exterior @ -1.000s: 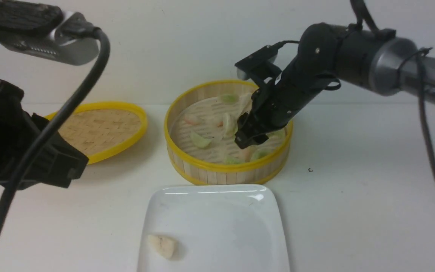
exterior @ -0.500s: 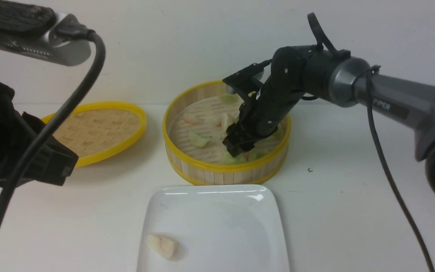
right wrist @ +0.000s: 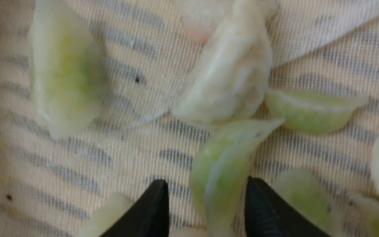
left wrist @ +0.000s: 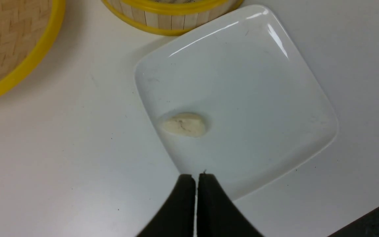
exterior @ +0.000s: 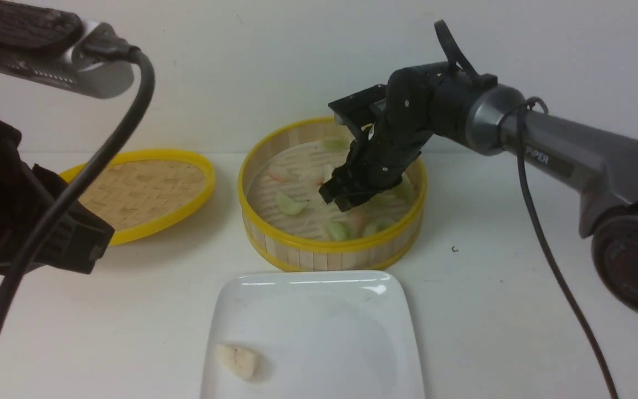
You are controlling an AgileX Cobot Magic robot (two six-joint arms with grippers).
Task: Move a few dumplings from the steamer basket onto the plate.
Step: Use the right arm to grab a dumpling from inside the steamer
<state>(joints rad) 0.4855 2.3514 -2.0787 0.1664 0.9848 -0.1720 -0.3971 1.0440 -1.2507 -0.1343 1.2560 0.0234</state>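
Front view: dumplings [exterior: 289, 204] fill the steamer basket [exterior: 330, 245]; right pincer [right wrist: 206, 200] parted around a green one.

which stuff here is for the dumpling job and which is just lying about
For the job:
- dumplings
- steamer basket
- white square plate
- right end effector, among the dumplings

Just lying about:
- yellow-rimmed woven lid
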